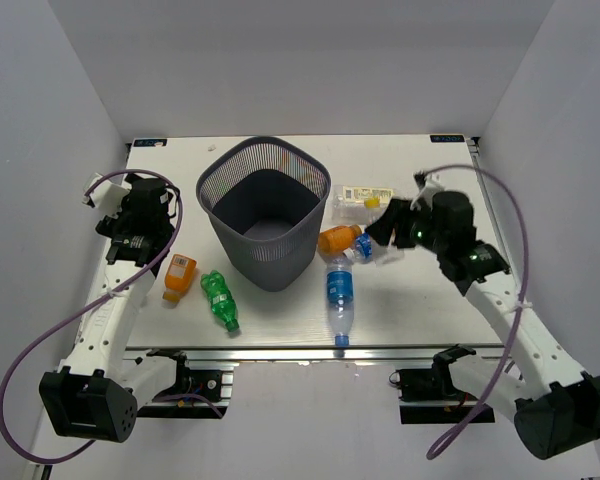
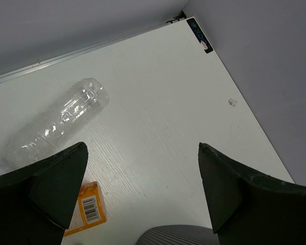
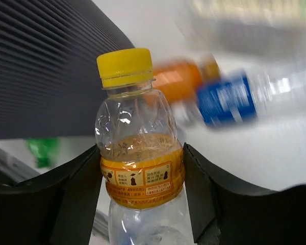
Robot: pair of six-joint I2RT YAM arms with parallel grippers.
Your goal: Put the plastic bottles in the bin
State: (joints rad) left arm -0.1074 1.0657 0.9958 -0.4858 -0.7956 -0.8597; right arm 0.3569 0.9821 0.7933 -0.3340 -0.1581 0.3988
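My right gripper [image 3: 141, 153] is shut on a clear bottle with a yellow cap and an orange label [image 3: 135, 120], held above the table just right of the bin [image 1: 265, 205]. In the top view this gripper [image 1: 383, 217] is near the squarish white-labelled bottle [image 1: 365, 194]. An orange bottle [image 1: 338, 239] and two blue-labelled bottles [image 1: 339, 296] [image 1: 365, 247] lie right of the bin. An orange bottle [image 1: 179, 276] and a green bottle [image 1: 219, 299] lie left of it. My left gripper [image 2: 143, 173] is open and empty above the table at the far left [image 1: 140, 215]. A clear bottle [image 2: 56, 122] lies beneath my left arm.
The grey mesh bin wall [image 3: 46, 66] fills the upper left of the right wrist view. The bin rim [image 2: 178, 236] shows at the bottom of the left wrist view. White walls enclose the table on three sides. The table's far left corner [image 2: 194, 30] is close to my left gripper.
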